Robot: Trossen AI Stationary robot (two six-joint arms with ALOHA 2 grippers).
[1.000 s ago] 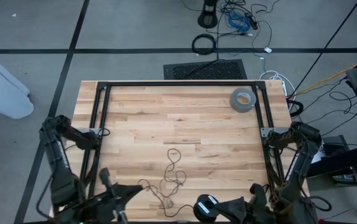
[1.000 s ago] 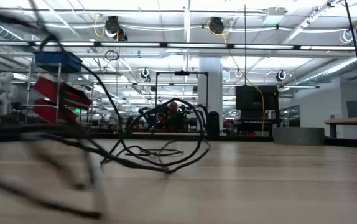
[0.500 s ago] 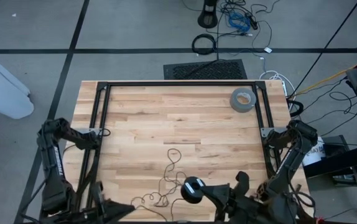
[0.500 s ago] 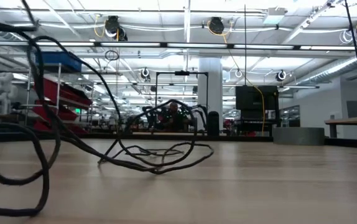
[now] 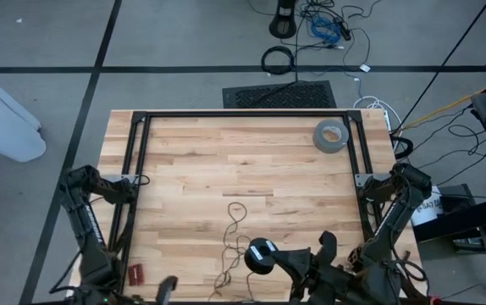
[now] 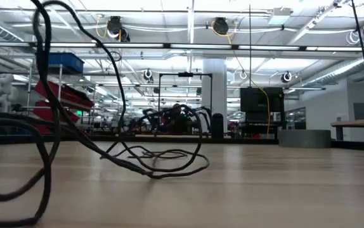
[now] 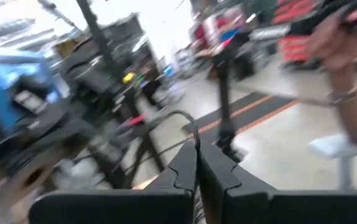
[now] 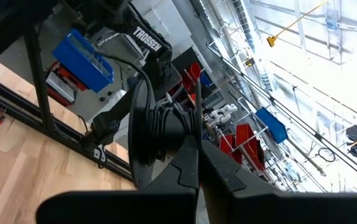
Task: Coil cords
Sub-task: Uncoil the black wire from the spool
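The thin black wire (image 5: 234, 235) sprawls loose on the pale wooden table (image 5: 192, 161), uncoiled; left gripper (image 7: 197, 163) pinches its strand, lifting slack for looping; right gripper (image 8: 198, 163), jaws pressed together, waits near the front edge

The table (image 5: 192, 152) lies open except the tape roll (image 5: 330, 135), tangled cord (image 5: 236, 233) and a small red item.

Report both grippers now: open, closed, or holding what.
Left gripper: jaws closed on the thin black cord.
Right gripper: jaws closed on the rim of the black spool.
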